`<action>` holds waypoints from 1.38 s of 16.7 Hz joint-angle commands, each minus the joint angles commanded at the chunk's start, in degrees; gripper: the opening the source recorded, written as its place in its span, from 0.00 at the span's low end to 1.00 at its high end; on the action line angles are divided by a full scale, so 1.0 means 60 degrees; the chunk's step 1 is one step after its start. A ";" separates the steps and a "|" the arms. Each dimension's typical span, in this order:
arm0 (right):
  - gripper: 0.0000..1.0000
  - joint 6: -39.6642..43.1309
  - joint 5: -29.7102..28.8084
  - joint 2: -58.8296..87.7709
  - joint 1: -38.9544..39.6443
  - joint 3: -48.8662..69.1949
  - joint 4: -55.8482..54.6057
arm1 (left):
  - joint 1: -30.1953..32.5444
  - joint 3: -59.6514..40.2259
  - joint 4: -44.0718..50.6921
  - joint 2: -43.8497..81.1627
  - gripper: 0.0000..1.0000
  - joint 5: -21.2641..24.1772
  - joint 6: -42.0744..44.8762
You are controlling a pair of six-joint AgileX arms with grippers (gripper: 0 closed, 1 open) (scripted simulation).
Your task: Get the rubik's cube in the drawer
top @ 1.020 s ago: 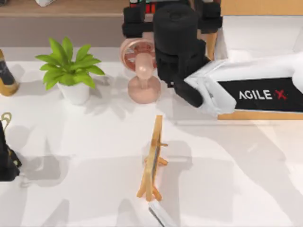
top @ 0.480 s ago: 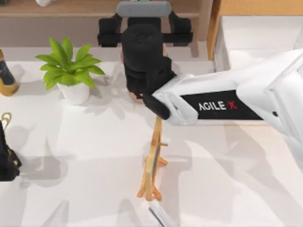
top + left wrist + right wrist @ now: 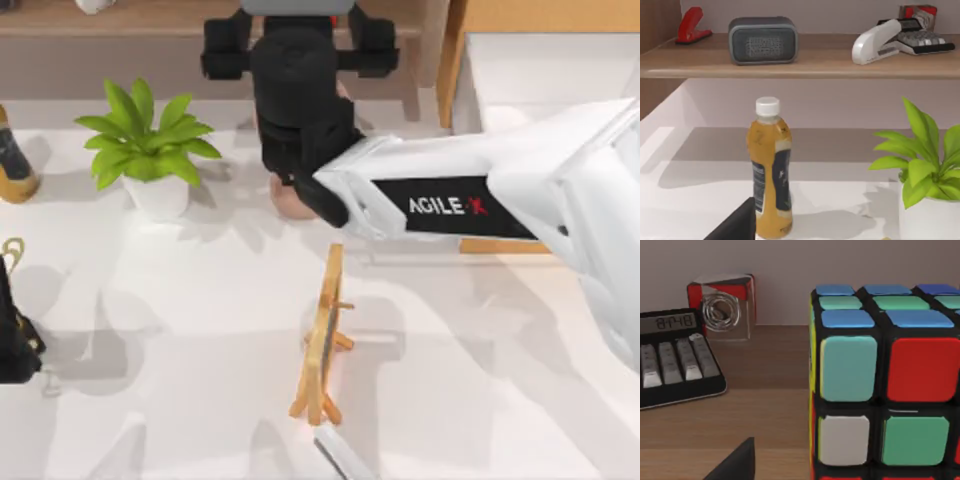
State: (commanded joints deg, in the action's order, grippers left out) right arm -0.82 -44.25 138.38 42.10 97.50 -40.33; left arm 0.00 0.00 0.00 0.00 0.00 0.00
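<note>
Seen from above, the right arm (image 3: 470, 195), white with a black AGILEX label, reaches from the table's right side toward the wooden shelf (image 3: 130, 15) along the far edge. Its black wrist and right gripper (image 3: 297, 45) cover the shelf's middle; whether its fingers are spread or pressed together cannot be told. Under the wrist, part of a pink fan (image 3: 290, 200) peeks out, mostly hidden.

The right wrist view looks along the shelf (image 3: 740, 430). The rubik's cube (image 3: 885, 390) stands there very close to the camera, cut off at the picture's edge, with blue, green, red, white and pale teal stickers showing. Beyond it lie a calculator (image 3: 675, 365) and a clear box with a red lid (image 3: 722, 305).

The drawer (image 3: 540, 80) stands open at the table's far right, its white inside partly covered by the arm.

A potted plant (image 3: 145, 150) and a small wooden easel (image 3: 325, 340) stand on the white table (image 3: 180, 330).

The left gripper (image 3: 15, 340) sits at the table's left edge, cut off. Its wrist view shows an orange juice bottle (image 3: 770, 170), the plant (image 3: 925, 175), and on the shelf a grey speaker (image 3: 762, 40), a red stapler (image 3: 692, 27) and a white stapler (image 3: 880, 42).
</note>
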 joint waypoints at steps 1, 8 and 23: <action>1.00 0.0004 0.0085 0.0186 -0.0089 0.0351 0.0162 | 0.0000 0.0000 0.0000 0.0000 1.00 0.0000 0.0000; 1.00 0.0019 0.0423 0.0890 -0.0435 0.1664 0.0759 | 0.0000 0.0000 0.0000 0.0000 1.00 0.0000 0.0000; 0.02 0.0019 0.0423 0.0890 -0.0435 0.1664 0.0759 | 0.0000 0.0000 0.0000 0.0000 1.00 0.0000 0.0000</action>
State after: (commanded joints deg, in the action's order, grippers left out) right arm -0.70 -41.72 143.73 39.50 107.49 -35.77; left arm 0.00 0.00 0.00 0.00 0.00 0.00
